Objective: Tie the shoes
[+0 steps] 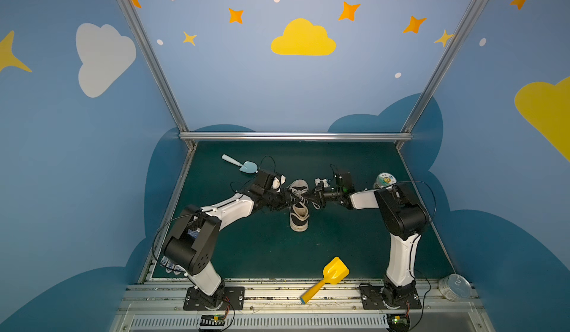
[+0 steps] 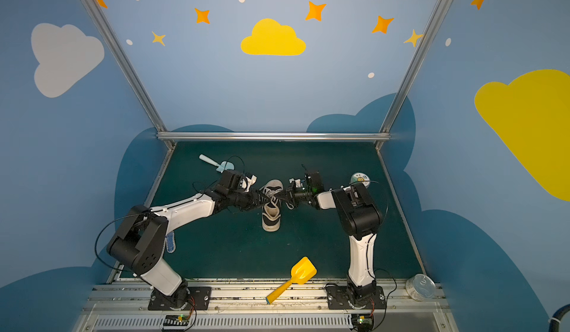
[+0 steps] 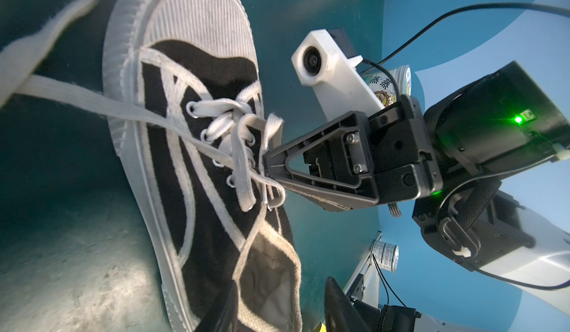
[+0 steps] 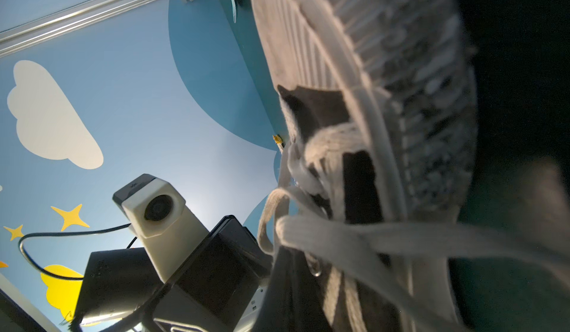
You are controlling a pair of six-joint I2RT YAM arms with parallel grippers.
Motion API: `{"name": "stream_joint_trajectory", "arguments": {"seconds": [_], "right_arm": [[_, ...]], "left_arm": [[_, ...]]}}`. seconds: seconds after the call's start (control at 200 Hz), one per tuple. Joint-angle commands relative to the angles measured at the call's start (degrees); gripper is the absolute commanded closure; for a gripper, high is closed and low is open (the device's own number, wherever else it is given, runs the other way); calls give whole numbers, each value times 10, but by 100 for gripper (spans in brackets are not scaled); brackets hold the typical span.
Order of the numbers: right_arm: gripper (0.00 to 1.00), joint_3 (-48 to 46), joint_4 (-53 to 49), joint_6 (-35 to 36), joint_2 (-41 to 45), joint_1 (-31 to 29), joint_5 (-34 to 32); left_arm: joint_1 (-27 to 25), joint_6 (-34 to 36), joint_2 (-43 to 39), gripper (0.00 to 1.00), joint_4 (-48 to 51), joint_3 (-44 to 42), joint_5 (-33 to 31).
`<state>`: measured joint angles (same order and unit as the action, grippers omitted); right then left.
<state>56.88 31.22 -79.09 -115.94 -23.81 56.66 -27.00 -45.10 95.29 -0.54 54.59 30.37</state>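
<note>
Left wrist view gives the clearest read. The right gripper has its tapered tips pressed together on the laces, just where they cross above the upper eyelets of the sneaker. It is pinching lace there with no gap showing. One flat strand runs from that crossing straight out over the side of the shoe and off toward the camera, where it blurs.

The left gripper sits at the opposite side of the lacing in both top views. Its jaws are hidden by its own body, and I cannot tell how wide they stand or whether they hold anything.

The sneaker sits on its sole near the middle of the counter, toe pointing away from the robot and heel toward it. The two grippers meet over its throat from either side.

My judgement is that the first crossover is the step in hand and that no bow loops are formed yet. The next move calls for a sure pinch by the left gripper on the free strand. After that comes an even, opposed pull, low and level, since a light shoe will likely slide or tip if one side pulls harder.
</note>
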Motion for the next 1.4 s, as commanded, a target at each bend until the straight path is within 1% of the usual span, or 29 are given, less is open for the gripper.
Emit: {"name": "stream_joint_trajectory", "arguments": {"seconds": [0.0, 0.205, 0.571, 0.826, 0.846, 0.926, 1.397], "right_arm": [[100, -9, 46, -22, 0, -4, 18], [100, -9, 64, -33, -4, -5, 26], [100, -21, 73, -38, -7, -7, 32], [100, -30, 77, -44, -9, -7, 35], [100, -30, 94, -45, -10, -7, 35], [100, -32, 98, -46, -9, -9, 36], [100, -38, 130, -68, -15, -12, 45]], "left_arm": [[3, -2, 13, 55, -11, 10, 11], [3, -5, 19, 57, -16, 13, 13], [3, -13, 29, 68, -32, 20, 14], [2, -19, 45, 72, -39, 33, 21], [4, -19, 45, 73, -39, 33, 20], [3, -19, 49, 74, -39, 35, 19], [3, -21, 67, 79, -53, 39, 27]]}}
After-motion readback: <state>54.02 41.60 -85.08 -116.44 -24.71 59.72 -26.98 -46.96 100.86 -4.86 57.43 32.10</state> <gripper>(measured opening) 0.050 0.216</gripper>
